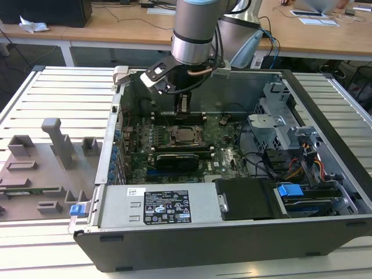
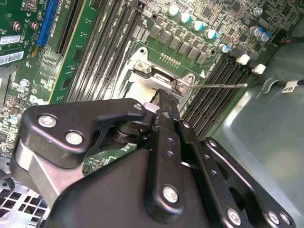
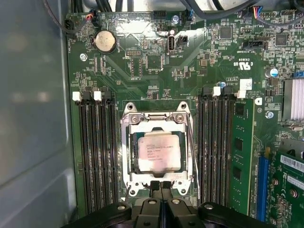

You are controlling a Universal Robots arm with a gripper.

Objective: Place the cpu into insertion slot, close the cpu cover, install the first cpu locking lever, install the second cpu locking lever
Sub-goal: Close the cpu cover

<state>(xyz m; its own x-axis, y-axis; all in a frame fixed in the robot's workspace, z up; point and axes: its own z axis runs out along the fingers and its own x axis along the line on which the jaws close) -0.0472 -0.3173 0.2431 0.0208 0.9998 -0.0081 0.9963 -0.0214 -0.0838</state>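
Observation:
The cpu [image 3: 156,151], a pale silver square chip, lies in the socket on the green motherboard [image 3: 156,71]. The cpu cover [image 3: 127,142], a silver frame with a square window, lies flat around the chip. A thin wire locking lever [image 3: 192,142] runs along one side of the socket. In the second wrist view, a locking lever [image 2: 223,86] juts out from a socket corner over the memory slots. My gripper [image 3: 161,186] is shut with nothing in it, its tips right at the socket's edge. In the exterior view my gripper [image 1: 183,107] hangs just above the socket [image 1: 185,135].
The motherboard sits inside an open computer case [image 1: 325,93] with tall metal walls. Black memory slots [image 3: 97,152] flank the socket on both sides. A power supply [image 1: 157,206], a drive cage [image 1: 279,131] and cable bundles [image 1: 302,165] crowd the case. Grey fixtures [image 1: 55,139] stand outside.

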